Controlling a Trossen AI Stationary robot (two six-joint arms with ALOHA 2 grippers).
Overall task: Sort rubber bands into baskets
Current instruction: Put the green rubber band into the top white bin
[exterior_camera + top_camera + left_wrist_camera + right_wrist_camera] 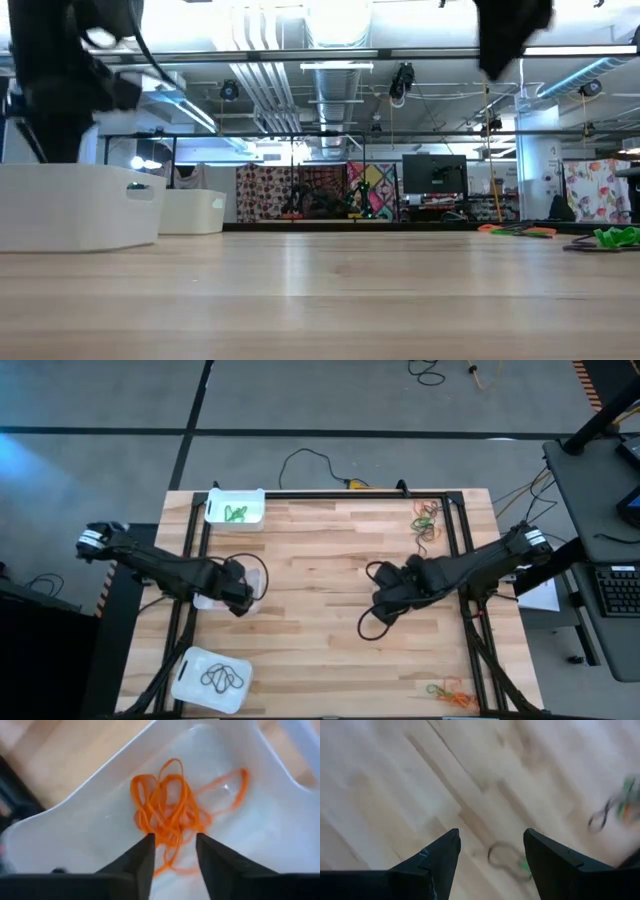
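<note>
the left gripper hangs over the middle basket by the bench's left edge, fingers a little apart, holding nothing; orange rubber bands lie inside. the right gripper hovers mid-bench, half open and empty, above a dark band.
</note>
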